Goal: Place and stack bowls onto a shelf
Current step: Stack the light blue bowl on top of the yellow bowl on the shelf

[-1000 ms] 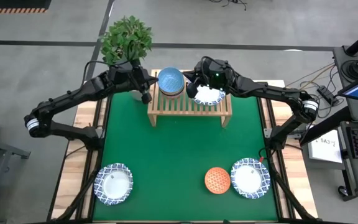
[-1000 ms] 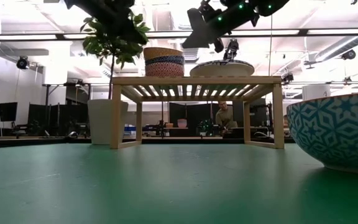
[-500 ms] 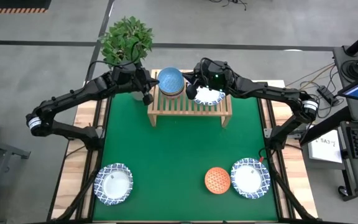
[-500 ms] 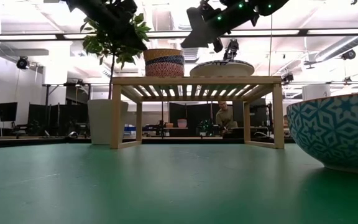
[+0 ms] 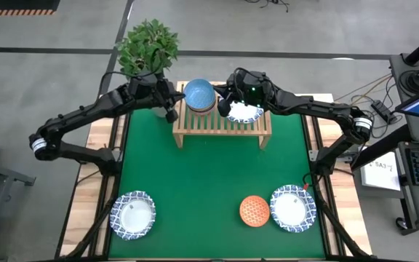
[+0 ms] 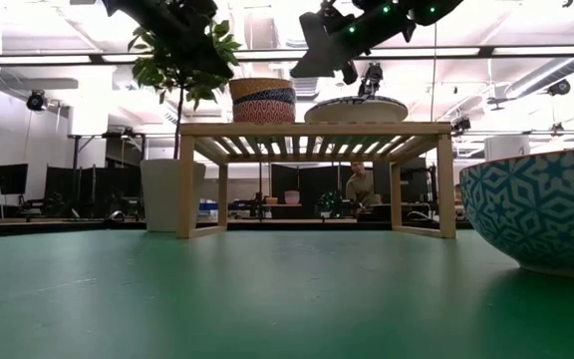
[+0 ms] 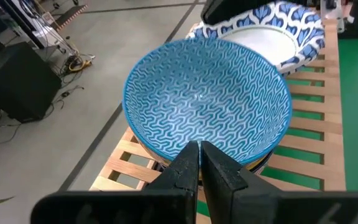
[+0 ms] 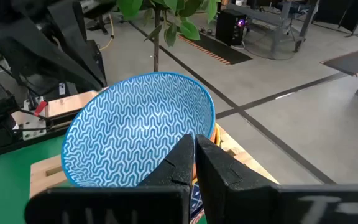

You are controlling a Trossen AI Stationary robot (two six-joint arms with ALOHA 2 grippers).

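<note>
The light-wood shelf (image 5: 222, 122) stands at the table's far edge. On its left half stands a stack of small bowls (image 6: 263, 100) with the light blue bowl (image 5: 199, 94) on top. A wide white bowl with a blue rim (image 5: 246, 112) rests on its right half. My left gripper (image 5: 172, 112) is shut and empty, just left of the stack; its fingertips (image 7: 199, 149) point at the blue bowl's rim. My right gripper (image 5: 224, 108) is shut and empty, above the shelf between the stack and the white bowl (image 6: 355, 108).
Two more white bowls with blue rims (image 5: 132, 215) (image 5: 293, 208) and the orange-red dotted bowl (image 5: 254, 210) sit near the front edge. One bowl's patterned wall (image 6: 541, 209) fills the low view's right side. A potted plant (image 5: 148, 47) stands behind the shelf's left end.
</note>
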